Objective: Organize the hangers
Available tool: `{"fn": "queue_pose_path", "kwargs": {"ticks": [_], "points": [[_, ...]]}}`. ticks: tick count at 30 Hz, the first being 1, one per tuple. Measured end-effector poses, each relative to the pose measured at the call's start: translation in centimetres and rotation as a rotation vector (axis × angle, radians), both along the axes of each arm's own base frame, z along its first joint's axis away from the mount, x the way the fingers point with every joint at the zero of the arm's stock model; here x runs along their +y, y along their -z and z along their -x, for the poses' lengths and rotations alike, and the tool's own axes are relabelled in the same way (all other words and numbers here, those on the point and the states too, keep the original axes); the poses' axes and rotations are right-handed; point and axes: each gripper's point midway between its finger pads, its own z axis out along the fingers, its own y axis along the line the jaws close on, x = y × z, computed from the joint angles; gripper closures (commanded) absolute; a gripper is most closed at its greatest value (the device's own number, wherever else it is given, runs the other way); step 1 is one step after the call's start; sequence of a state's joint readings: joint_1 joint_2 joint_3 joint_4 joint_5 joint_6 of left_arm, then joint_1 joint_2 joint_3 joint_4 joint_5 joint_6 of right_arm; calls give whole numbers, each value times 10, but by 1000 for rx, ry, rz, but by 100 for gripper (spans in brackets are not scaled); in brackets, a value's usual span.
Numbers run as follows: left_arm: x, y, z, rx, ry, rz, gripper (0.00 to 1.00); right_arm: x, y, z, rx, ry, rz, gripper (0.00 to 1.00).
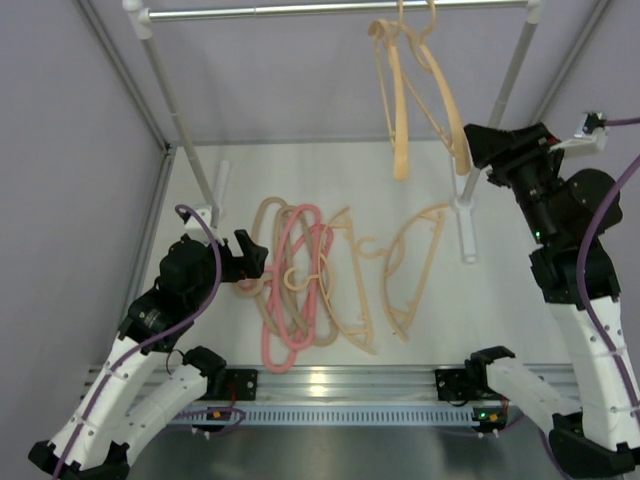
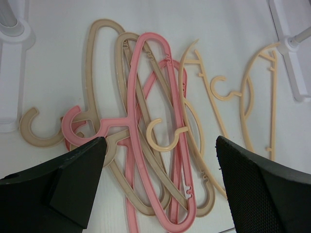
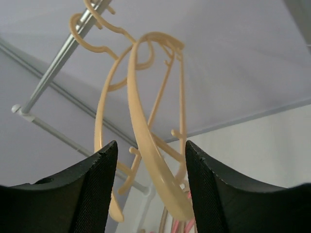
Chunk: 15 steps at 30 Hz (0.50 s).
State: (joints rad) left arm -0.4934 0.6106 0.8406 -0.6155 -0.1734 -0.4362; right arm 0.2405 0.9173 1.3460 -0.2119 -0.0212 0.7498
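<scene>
White/blk arms (image 1: 110, 392), purple cables (image 1: 216, 268), maybe green LEDs (image 1: 537, 236)

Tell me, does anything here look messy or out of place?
Yes: pink hangers, beige hangers and peach hangers lie tangled in a heap on the table, while a peach pair hangs from the rail.

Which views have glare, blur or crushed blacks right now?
Top external: strong glare on the metal strip at the near edge. Left wrist: hanger pile sharp, evenly lit, faint shadows; its fingers nearly black. Right wrist: hanging hangers blurred against the pale wall; rail slightly softer.
</scene>
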Motion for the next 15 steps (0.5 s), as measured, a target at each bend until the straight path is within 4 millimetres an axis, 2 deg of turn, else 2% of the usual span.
{"fn": "queue_pose_path", "kwargs": {"ticks": [4, 7, 9, 11, 13, 15], "points": [[0, 0, 0, 0, 1, 0, 2, -24, 56, 17, 105, 109, 45, 51], [0, 0, 0, 0, 1, 0, 2, -30, 110, 16, 214, 142, 91, 57], [0, 0, 0, 0, 1, 0, 2, -29, 159, 11, 319, 139, 128, 59], [0, 0, 0, 0, 1, 0, 2, -24, 217, 9, 445, 125, 168, 60], [0, 0, 0, 0, 1, 0, 2, -14, 278, 16, 579, 94, 219, 60], [0, 0, 0, 0, 1, 1, 2, -1, 322, 30, 675, 52, 272, 61]]}}
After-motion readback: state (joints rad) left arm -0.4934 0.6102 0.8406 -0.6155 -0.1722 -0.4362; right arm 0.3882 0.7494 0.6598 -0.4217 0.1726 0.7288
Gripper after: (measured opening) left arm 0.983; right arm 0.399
